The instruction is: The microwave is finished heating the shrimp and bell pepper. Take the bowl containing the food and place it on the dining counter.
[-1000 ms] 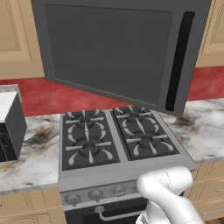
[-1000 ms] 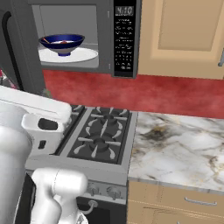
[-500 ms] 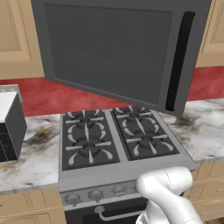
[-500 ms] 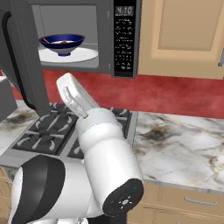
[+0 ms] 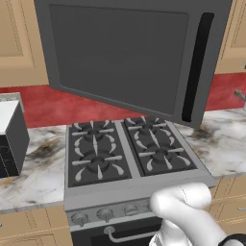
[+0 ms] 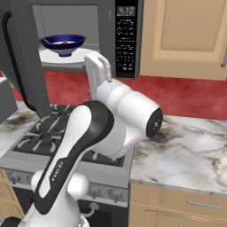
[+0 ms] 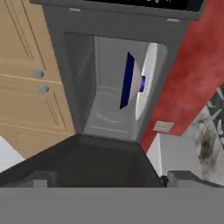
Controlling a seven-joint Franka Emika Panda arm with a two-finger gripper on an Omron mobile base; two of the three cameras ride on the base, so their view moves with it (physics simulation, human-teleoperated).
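The microwave [image 6: 125,40] stands open, its wide door [image 5: 120,53] swung out over the stove. Inside, the dark blue bowl [image 6: 63,43] sits on the white turntable [image 6: 53,57]. A thin red-orange bit shows at the bowl's rim, too small to tell shrimp from bell pepper. The rolled hand view looks into the cavity, with the bowl [image 7: 128,81] edge-on against the turntable [image 7: 148,83]. My gripper [image 7: 113,180] is open, its fingertips [image 7: 41,177] set far apart and short of the opening. My white hand [image 6: 96,71] hangs just right of the cavity, below bowl height. The dining counter is out of view.
A gas stove [image 5: 127,151] lies under the microwave, flanked by marble countertop [image 6: 186,150]. A small black-and-white appliance [image 5: 9,139] stands at the left. The open door [image 6: 22,66] walls off the left side of the cavity. Tan cabinets [image 6: 186,35] sit to the right.
My arm has swung up from low at the left, and the hand now sits beside the microwave opening. The bowl and door have not moved.
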